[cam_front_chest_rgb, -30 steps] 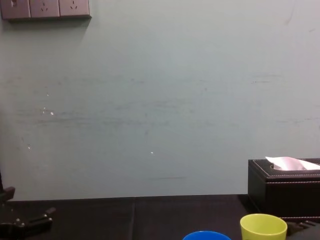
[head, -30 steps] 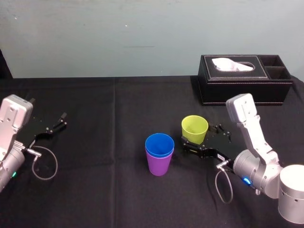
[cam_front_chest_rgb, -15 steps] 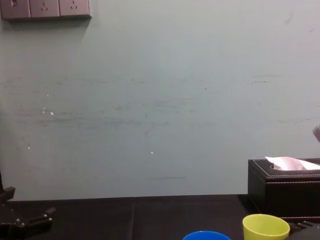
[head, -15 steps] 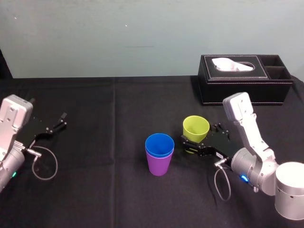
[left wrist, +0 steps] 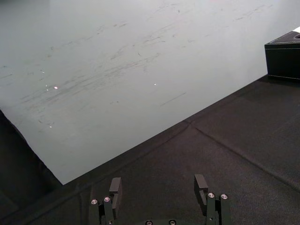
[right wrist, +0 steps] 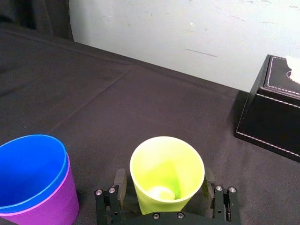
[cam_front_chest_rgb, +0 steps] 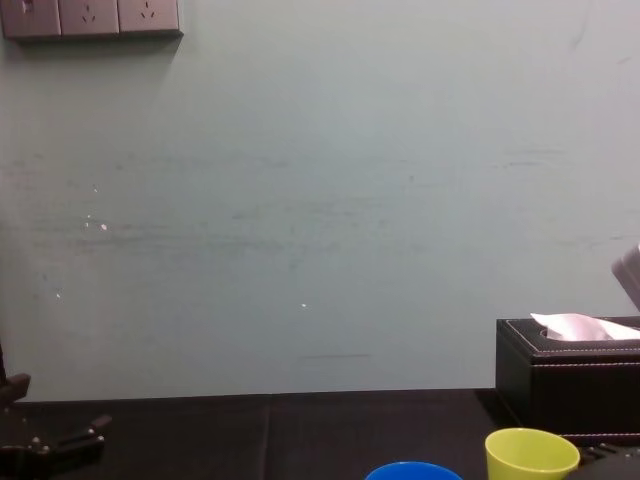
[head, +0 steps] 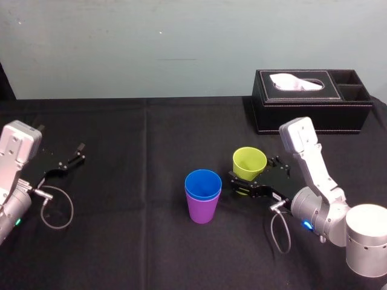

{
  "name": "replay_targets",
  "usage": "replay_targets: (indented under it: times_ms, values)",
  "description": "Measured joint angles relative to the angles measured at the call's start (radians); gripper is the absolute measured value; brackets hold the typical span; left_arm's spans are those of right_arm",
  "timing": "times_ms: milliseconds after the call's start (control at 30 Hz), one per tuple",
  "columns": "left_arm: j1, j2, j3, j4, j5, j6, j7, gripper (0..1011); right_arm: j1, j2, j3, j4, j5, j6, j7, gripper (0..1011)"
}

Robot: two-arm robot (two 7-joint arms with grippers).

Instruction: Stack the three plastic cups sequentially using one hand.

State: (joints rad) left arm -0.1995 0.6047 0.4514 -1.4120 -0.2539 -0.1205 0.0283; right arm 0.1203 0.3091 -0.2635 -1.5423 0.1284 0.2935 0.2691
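Right end effector open around the lime cup beside the two-cup stack.

We see the right end effector point(right wrist: 164, 185) with its two black fingers point(right wrist: 120, 181) open on opposite sides of the lime yellow-green round plastic cup point(head: 249, 162), which stands upright with its mouth open upward; we cannot tell whether its base touches the black-covered bench point(head: 133, 199). Just to its left, apart from it, the blue round plastic cup point(head: 203, 183) sits nested inside the purple round plastic cup point(head: 202, 209), near the bench's middle. Behind, well apart, stands the black rectangular tissue box point(head: 311, 112). The left end effector point(left wrist: 158, 186) rests far left, its fingers spread and holding nothing.
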Motion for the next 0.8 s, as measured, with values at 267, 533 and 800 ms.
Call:
replay_targets:
  times_ms: [267, 533, 800]
  values:
    - [0.000, 0.000, 0.000, 0.000, 0.000, 0.000, 0.000, 1010, 0.001, -0.001, 0.000, 0.001, -0.003, 0.000, 0.000, 1000]
    - [0.000, 0.000, 0.000, 0.000, 0.000, 0.000, 0.000, 1010, 0.000, -0.001, 0.001, 0.000, -0.002, 0.000, 0.000, 985]
    - [0.000, 0.000, 0.000, 0.000, 0.000, 0.000, 0.000, 1010, -0.001, 0.000, 0.001, -0.001, -0.001, 0.000, 0.000, 797]
